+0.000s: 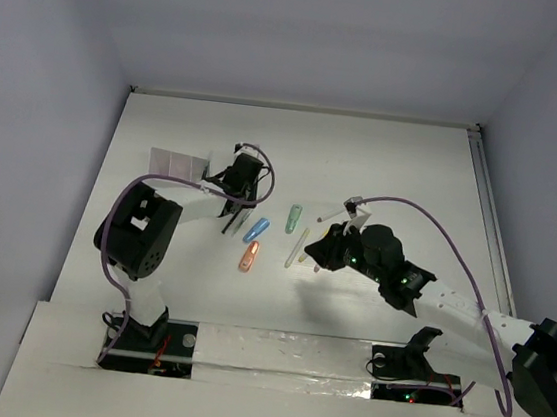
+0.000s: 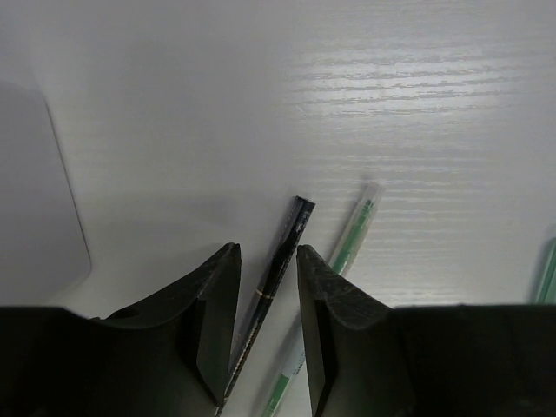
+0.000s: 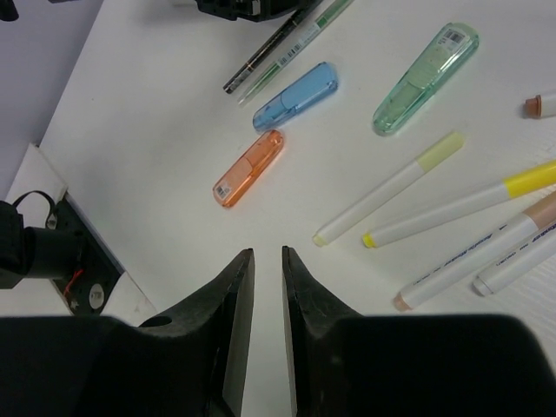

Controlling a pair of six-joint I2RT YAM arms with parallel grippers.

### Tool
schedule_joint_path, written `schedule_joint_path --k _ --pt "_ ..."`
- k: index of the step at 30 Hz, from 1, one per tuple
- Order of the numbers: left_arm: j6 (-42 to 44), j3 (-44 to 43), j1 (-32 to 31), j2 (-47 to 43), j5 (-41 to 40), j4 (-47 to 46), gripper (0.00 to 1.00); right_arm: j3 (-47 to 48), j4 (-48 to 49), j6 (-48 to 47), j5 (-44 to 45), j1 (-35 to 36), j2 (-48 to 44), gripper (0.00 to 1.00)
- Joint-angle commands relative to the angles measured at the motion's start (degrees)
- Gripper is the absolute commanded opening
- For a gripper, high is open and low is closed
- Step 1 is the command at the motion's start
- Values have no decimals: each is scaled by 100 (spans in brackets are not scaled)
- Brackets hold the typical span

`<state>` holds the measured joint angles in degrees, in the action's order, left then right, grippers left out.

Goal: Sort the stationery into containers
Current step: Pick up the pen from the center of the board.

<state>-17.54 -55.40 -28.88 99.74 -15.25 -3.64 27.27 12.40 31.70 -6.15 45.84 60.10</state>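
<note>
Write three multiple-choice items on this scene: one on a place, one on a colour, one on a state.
1. The thin black pen lies: A in a tray; B between the left gripper's open fingers; C under a marker.
2. The translucent plastic capsule nearest the orange translucent capsule is: A red; B black; C blue.
3. The right gripper holds: A nothing; B a yellow-capped marker; C a pen.
1 B: a finger shows on each side of it. 2 C: the blue capsule lies beside the orange one. 3 A: the gap between its jaws is empty.
</note>
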Motion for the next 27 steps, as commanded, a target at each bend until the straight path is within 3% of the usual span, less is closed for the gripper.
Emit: schedule_joint_path --k 1,8,13,22,27 --pt "119 -235 -30 124 -110 83 29 103 245 -94 -79 39 -50 25" --pt "233 -410 -30 422 -180 144 24 112 245 -85 -97 39 -112 25" --pt "277 -463 -30 572 -583 258 0 103 245 -85 -123 39 -130 25" --pt "207 -463 -161 -121 -787 346 0 68 333 -33 -149 39 -77 25" --pt "40 -630 -214 -1157 -690 198 0 42 421 11 -141 39 -51 25"
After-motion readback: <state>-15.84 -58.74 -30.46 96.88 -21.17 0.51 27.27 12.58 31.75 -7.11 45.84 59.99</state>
